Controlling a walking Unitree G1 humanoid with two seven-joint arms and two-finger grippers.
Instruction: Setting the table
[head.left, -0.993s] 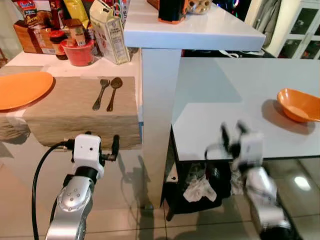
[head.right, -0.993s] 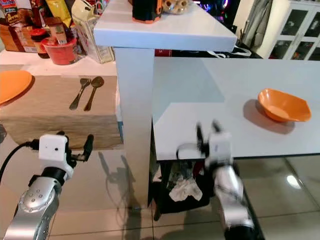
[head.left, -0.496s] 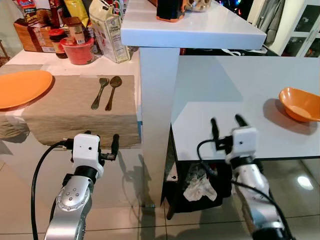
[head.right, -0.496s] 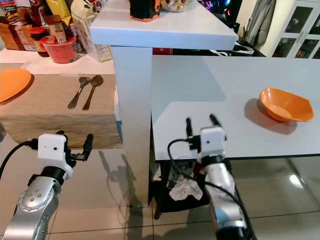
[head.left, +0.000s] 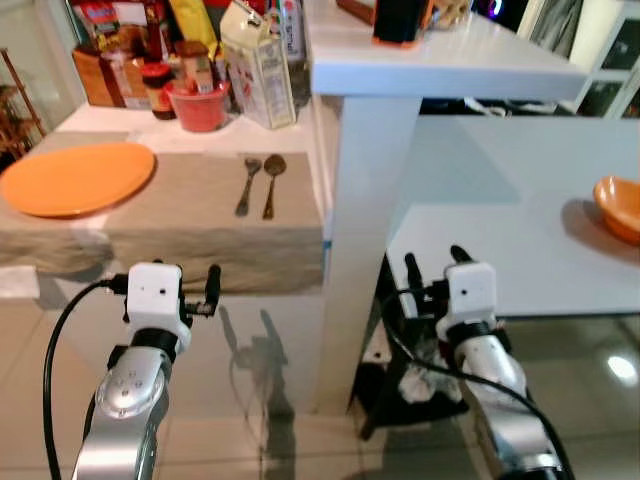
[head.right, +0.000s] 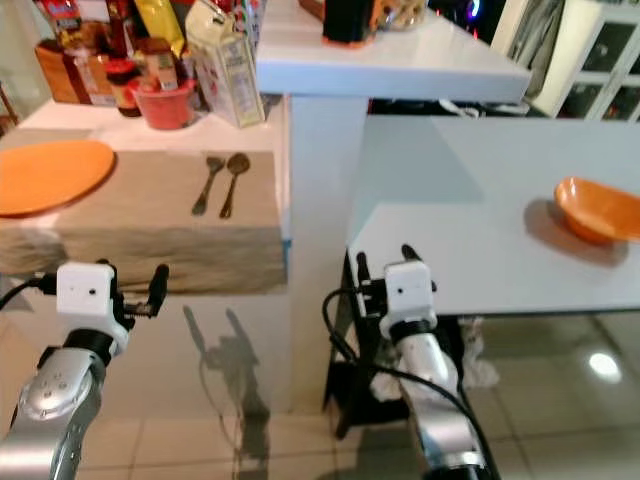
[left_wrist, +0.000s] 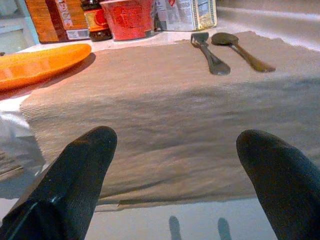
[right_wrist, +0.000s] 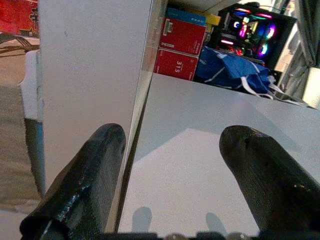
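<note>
An orange plate (head.left: 75, 178) lies at the left end of a beige cloth (head.left: 170, 215). On the cloth's right part a fork (head.left: 246, 185) and a spoon (head.left: 271, 183) rest side by side. Far right on the white table (head.right: 480, 230) sits an orange bowl (head.right: 600, 210). My left gripper (left_wrist: 175, 165) hangs open and empty in front of the cloth's hanging edge, below the plate and cutlery. My right gripper (head.left: 436, 265) is open and empty at the white table's front edge, just right of the white pillar (head.left: 365, 200).
Behind the cloth stand a red cup (head.left: 197, 105), a carton (head.left: 258, 62), jars and boxes. A raised white counter (head.right: 400, 55) tops the pillar. Crumpled white material (head.left: 420, 380) lies under the table. Beyond the table are a blue bag (right_wrist: 230, 70) and red boxes (right_wrist: 180, 50).
The camera has swung, so the whole scene sits further right. My right gripper has come left from over the table to its front edge. The left gripper has also moved left.
</note>
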